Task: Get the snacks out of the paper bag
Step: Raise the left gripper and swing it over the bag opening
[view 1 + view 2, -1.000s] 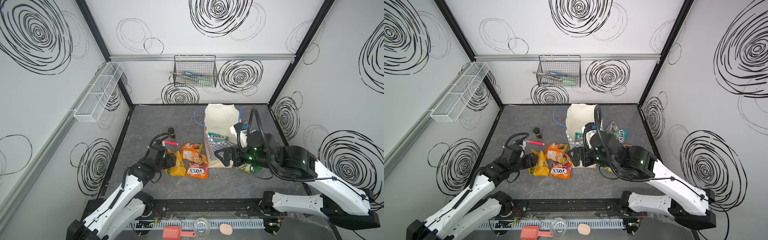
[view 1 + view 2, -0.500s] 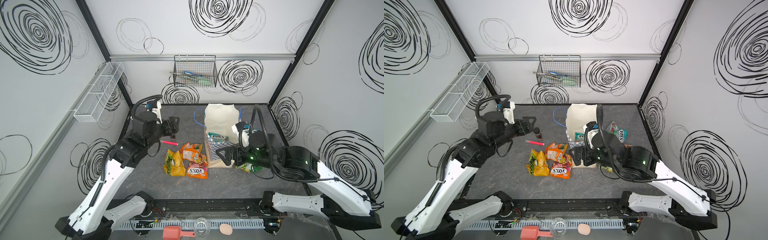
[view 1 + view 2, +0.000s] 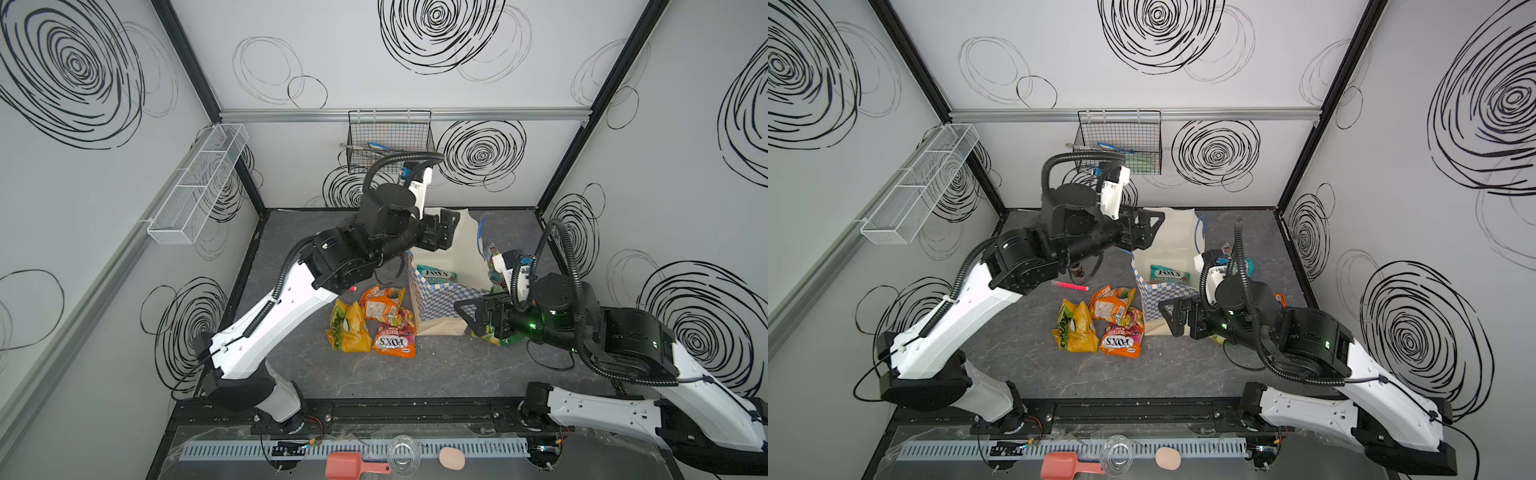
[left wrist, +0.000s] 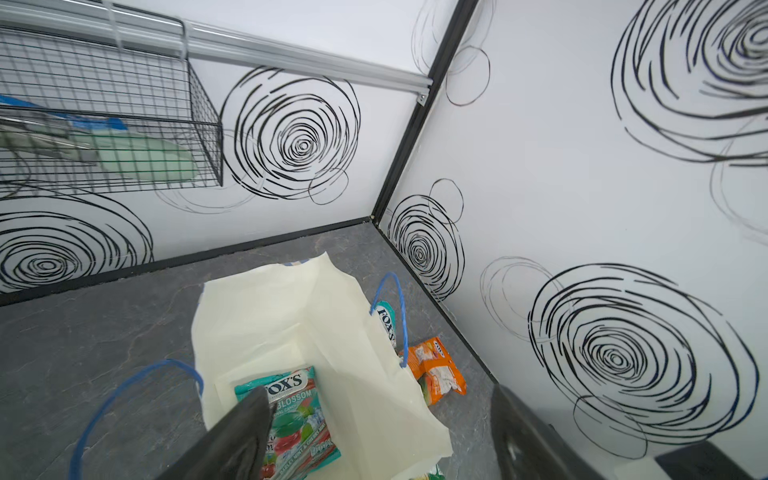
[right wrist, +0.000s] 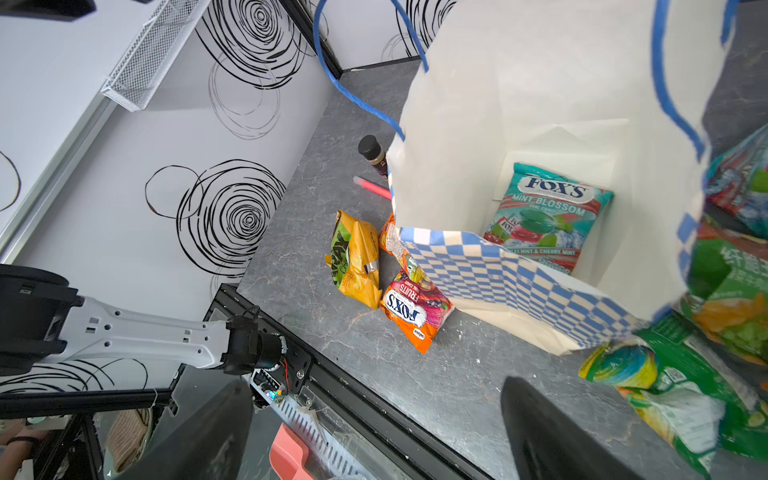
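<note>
Tall cream paper bag [image 3: 457, 253], blue-checkered band, standing on mottled grey table [image 3: 415, 374]; glossy teal packet [image 3: 436, 275] lying flat inside. Crinkly yellow packet [image 3: 347, 328] and orange packets [image 3: 384, 307] lying beside. Left hand [image 3: 448, 230] hovering above bag mouth, right hand [image 3: 467, 318] alongside: both gaping, holding nothing.

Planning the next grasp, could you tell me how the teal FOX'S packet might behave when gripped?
The teal FOX'S packet looks glossy, so it may slip. Its thin film suggests floppy and light. The paper bag around it seems flimsy and could tip if nudged.
</note>
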{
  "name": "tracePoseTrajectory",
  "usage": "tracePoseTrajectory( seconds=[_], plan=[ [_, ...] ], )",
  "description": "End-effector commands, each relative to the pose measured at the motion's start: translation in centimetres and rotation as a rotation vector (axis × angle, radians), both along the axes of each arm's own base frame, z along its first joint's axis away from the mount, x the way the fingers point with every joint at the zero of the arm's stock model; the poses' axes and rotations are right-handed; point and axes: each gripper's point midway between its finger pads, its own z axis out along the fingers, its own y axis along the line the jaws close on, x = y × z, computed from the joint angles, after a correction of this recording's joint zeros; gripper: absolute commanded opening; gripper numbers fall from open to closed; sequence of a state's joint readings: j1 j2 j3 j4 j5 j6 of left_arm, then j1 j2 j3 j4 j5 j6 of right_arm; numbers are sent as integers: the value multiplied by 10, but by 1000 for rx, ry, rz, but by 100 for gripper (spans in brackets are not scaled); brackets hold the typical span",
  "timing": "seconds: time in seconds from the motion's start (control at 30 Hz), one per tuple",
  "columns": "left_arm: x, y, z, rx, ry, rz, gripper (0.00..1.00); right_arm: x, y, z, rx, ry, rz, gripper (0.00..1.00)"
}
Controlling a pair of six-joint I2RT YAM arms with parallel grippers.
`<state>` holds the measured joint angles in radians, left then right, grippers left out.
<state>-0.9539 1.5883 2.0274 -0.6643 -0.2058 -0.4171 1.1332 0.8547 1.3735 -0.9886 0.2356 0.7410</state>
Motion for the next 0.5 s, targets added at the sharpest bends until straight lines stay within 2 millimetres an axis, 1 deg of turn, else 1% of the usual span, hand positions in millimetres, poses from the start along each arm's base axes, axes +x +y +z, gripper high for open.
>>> tracePoseTrajectory(
  seconds=[0.0,0.13,0.23,0.33,0.47],
  plan=[
    [6,-10,-20,116,-16,-3,84,0,-20,-3,0,17,-66,97],
    [20,-12,-60,263,20,18,77,0,-32,3,13,2,-98,97],
    [23,-16,-89,363,63,-12,74,1,-35,10,20,-14,-108,97],
    [21,-23,-113,425,104,-64,71,2,-34,15,20,-31,-105,97],
    [22,-38,-136,431,161,-139,68,4,-33,23,12,-61,-93,97]
  ],
)
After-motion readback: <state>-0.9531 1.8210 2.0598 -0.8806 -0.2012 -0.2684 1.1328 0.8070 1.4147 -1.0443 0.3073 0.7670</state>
